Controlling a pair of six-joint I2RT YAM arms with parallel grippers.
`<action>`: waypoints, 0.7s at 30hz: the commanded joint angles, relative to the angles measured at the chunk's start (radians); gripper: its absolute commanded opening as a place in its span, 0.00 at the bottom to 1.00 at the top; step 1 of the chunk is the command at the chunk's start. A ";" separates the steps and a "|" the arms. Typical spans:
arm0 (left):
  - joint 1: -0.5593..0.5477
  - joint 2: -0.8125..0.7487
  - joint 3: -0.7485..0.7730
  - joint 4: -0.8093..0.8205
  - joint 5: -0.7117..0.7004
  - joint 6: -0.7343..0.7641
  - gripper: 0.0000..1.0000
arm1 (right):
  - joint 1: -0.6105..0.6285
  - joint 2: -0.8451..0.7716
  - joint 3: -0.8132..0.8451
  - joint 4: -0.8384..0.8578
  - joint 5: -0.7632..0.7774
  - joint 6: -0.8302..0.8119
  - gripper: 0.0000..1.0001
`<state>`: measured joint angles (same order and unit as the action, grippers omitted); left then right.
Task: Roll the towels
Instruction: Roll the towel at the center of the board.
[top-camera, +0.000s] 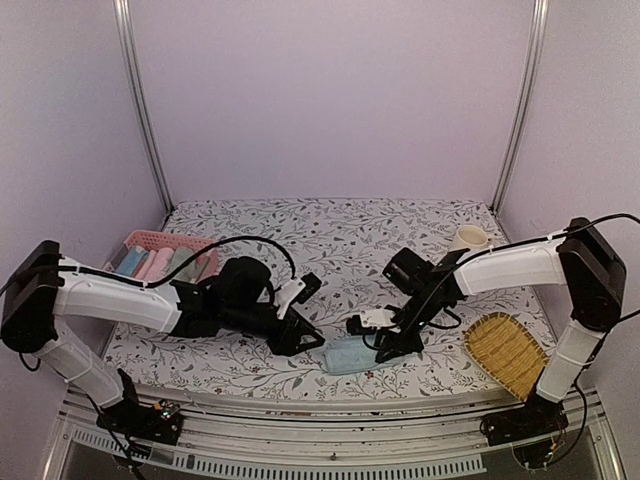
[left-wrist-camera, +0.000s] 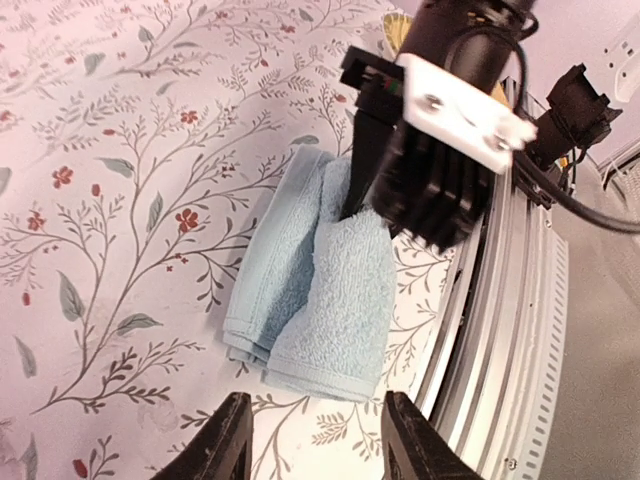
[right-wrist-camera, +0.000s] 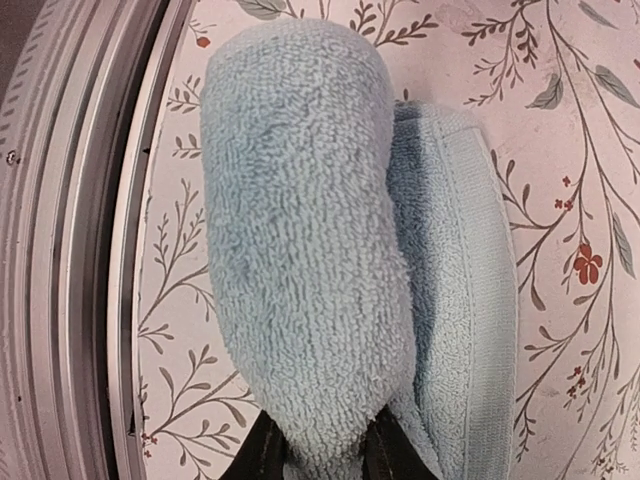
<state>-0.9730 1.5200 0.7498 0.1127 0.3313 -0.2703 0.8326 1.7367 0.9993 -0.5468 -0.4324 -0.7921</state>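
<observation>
A light blue towel lies near the table's front edge, partly rolled. The roll lies on the side toward the table's edge, and a flat folded part lies beside it. My right gripper is shut on the roll's end, with terry cloth bulging between its fingers. It also shows in the left wrist view as the black right gripper at the towel's far end. My left gripper is open, a little short of the towel's near end and not touching it.
A pink lattice basket at the back left holds several rolled cloths. A cream mug stands at the back right, and a woven bamboo tray lies at the front right. The metal rail runs along the table's front edge beside the towel.
</observation>
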 joint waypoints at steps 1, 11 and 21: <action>-0.088 -0.090 -0.071 0.077 -0.270 0.043 0.45 | -0.047 0.125 0.049 -0.231 -0.129 -0.034 0.14; -0.331 0.046 0.088 -0.088 -0.554 0.226 0.46 | -0.110 0.348 0.246 -0.443 -0.218 -0.084 0.13; -0.414 0.366 0.406 -0.289 -0.726 0.458 0.49 | -0.125 0.464 0.341 -0.502 -0.238 -0.093 0.13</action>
<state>-1.3621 1.7988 1.0805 -0.0654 -0.2810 0.0666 0.6933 2.0892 1.3659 -0.9970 -0.7624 -0.8757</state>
